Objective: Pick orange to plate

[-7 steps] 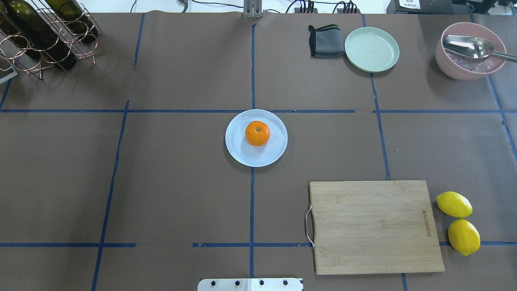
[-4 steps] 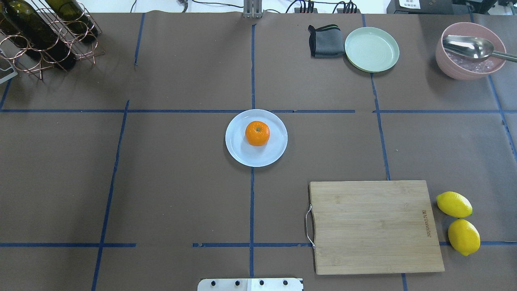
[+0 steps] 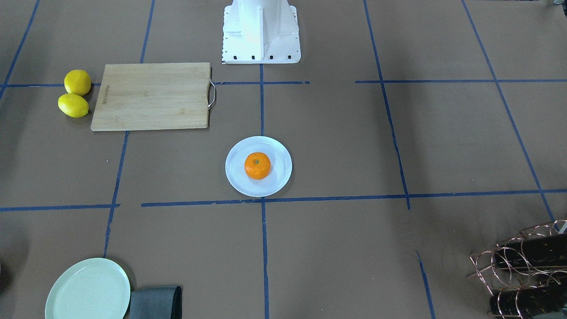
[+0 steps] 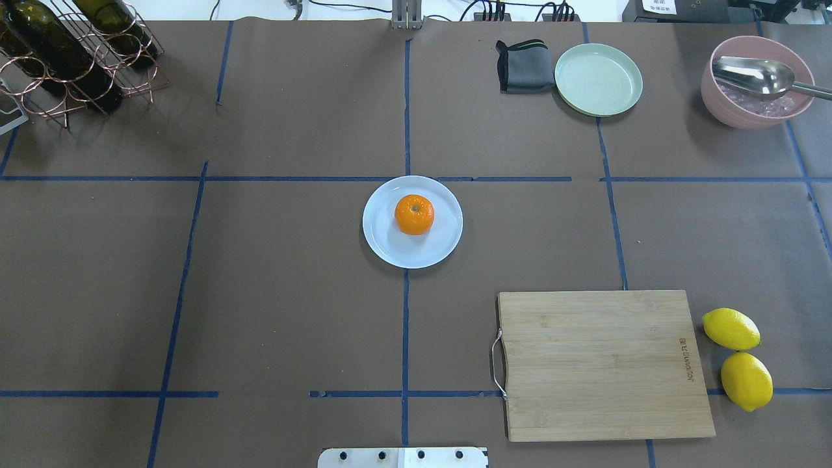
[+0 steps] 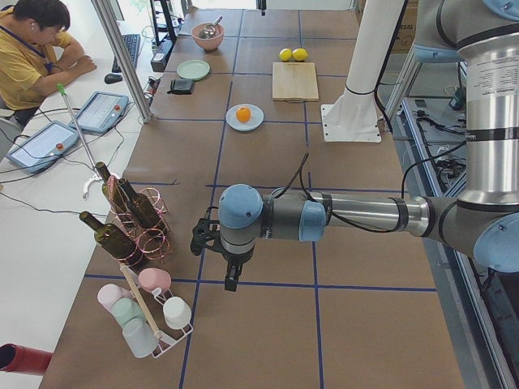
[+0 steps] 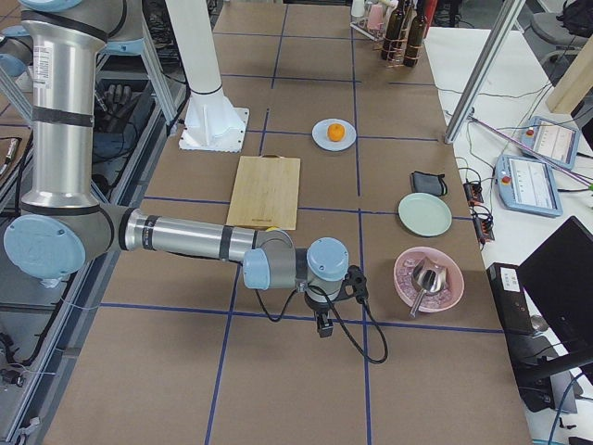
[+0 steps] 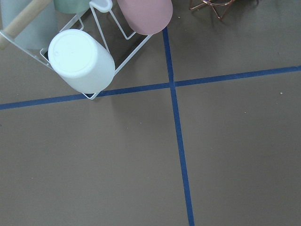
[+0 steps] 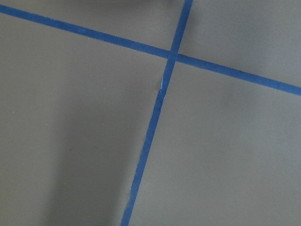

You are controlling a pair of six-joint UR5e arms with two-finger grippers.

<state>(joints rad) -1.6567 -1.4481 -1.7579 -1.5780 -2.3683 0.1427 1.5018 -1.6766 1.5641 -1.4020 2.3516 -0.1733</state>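
One mark is a small dark brand stamp on the wooden cutting board (image 4: pixel 604 364), near its short edge on the side of the lemons (image 4: pixel 738 357). Its letters are too small to read with certainty. Grey print on the left arm (image 5: pixel 489 97) is also not readable.

The orange (image 4: pixel 414 214) is bright orange, the plate (image 4: pixel 390 250) bluish white, the table (image 4: pixel 292 260) brown with blue tape lines (image 4: pixel 405 325).

The orange (image 4: pixel 414 214) sits on the plate (image 4: pixel 390 250) — well apart from the left end effector (image 5: pixel 231 282) and the right end effector (image 6: pixel 321 326) (opposite ends of the table (image 4: pixel 260 292)).
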